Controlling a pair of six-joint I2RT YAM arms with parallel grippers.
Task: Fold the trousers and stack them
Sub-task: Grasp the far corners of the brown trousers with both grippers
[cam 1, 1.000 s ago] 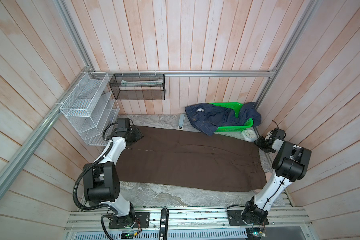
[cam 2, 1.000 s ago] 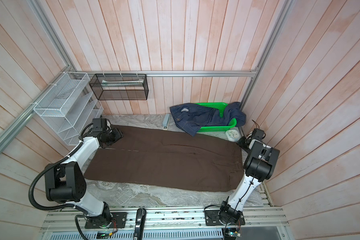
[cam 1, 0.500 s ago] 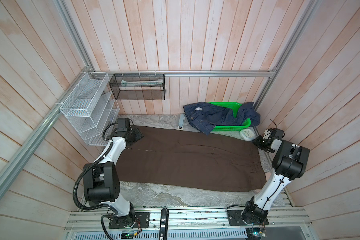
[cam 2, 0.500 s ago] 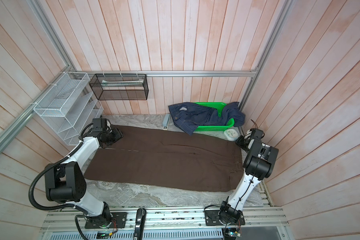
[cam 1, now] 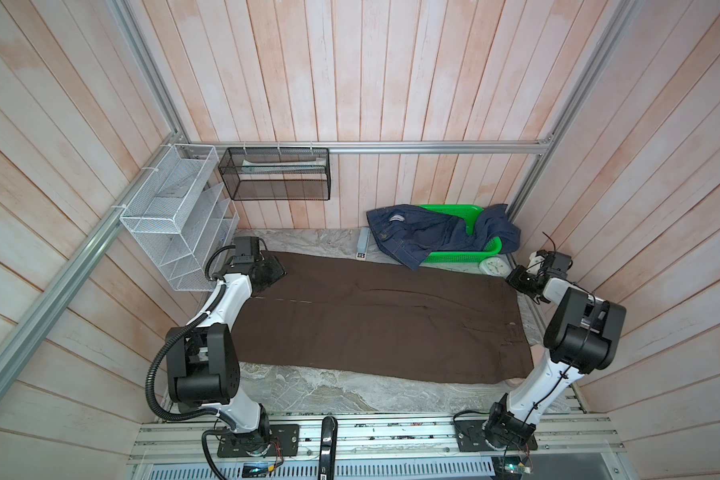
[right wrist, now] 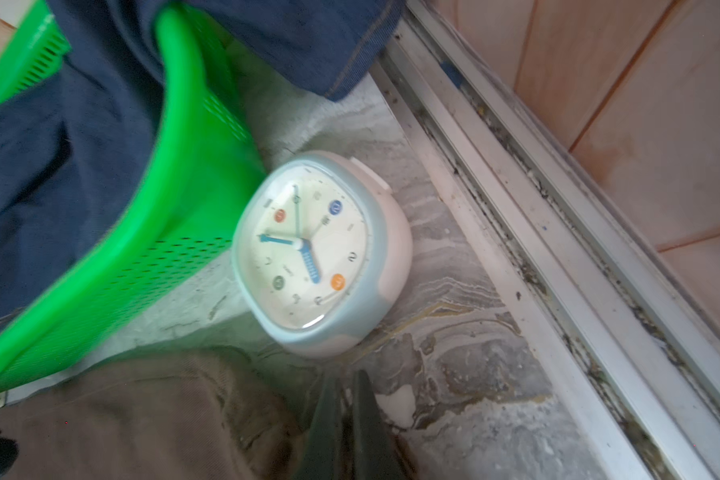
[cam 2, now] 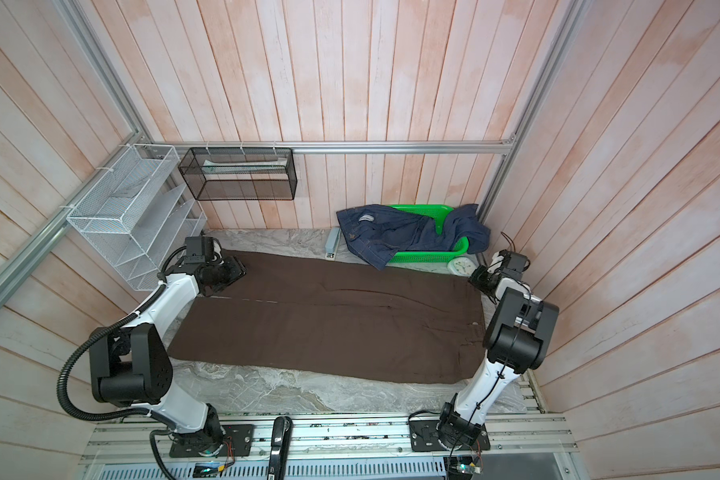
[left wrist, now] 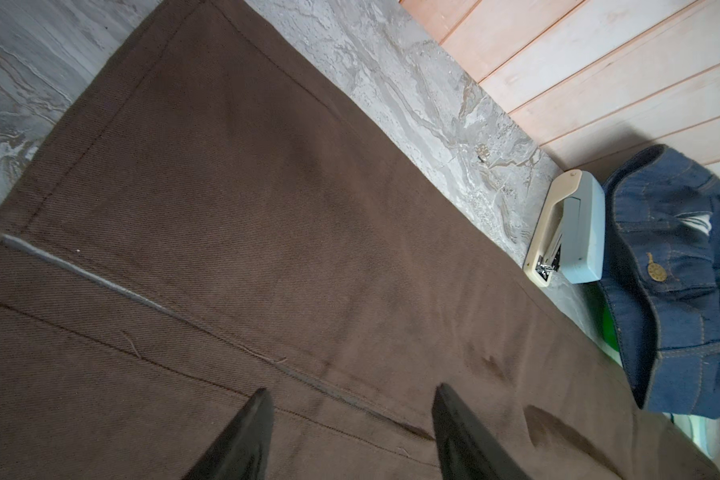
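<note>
One green basket (cam 1: 462, 257) holds jeans (cam 1: 425, 232); clock (right wrist: 308, 253) dial legible on right wrist only; left gripper (left wrist: 352, 390) spread, right gripper (right wrist: 346, 376) pinched together

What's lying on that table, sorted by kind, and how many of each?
Clothes: 2, the brown trousers and a denim garment
Baskets: 1, the green basket
Clocks: 1, the clock
Staplers: 1, the stapler
Total: 5
</note>
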